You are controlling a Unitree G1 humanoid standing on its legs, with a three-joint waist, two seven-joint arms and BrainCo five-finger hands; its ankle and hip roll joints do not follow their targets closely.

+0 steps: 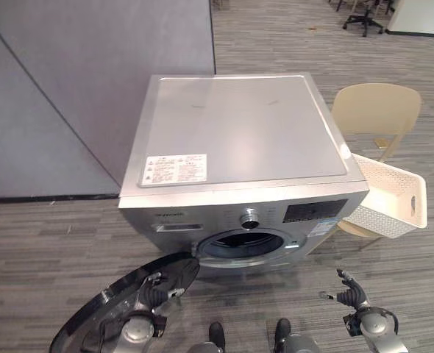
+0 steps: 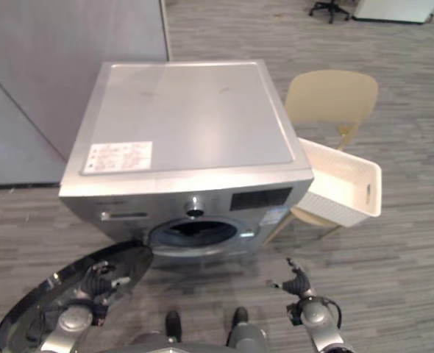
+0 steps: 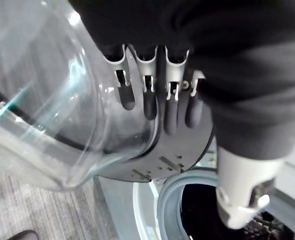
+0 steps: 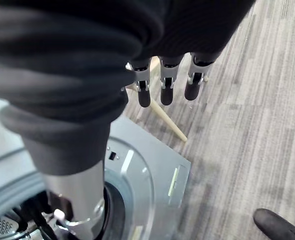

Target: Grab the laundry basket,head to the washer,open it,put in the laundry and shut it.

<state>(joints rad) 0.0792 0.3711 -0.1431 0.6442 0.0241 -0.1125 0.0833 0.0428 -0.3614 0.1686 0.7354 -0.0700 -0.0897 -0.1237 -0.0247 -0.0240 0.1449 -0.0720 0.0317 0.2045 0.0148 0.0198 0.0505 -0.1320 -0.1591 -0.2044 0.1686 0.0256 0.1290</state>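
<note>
Silver fingers with dark tips lay fairly straight against the inner face of the washer door (image 1: pixel 121 305), the left hand (image 1: pixel 157 294) resting on its rim without curling round anything. In the left wrist view those fingers (image 3: pixel 148 95) sat flat on the door's dark ring beside the clear glass bowl (image 3: pixel 52 105). The door stood swung wide open, to the left of the washer's round opening (image 1: pixel 243 245). The right hand (image 1: pixel 351 294) hung free above the floor, in front of the washer's right side, its fingers loose and holding nothing. The grey washer (image 1: pixel 239 140) stood against a grey partition (image 1: pixel 92 73). The white laundry basket (image 1: pixel 390 197) sat tilted on the seat of a pale yellow chair (image 1: pixel 375 110), just beside the washer's right side, well apart from both hands. Whether laundry lay inside the basket could not be told.
</note>
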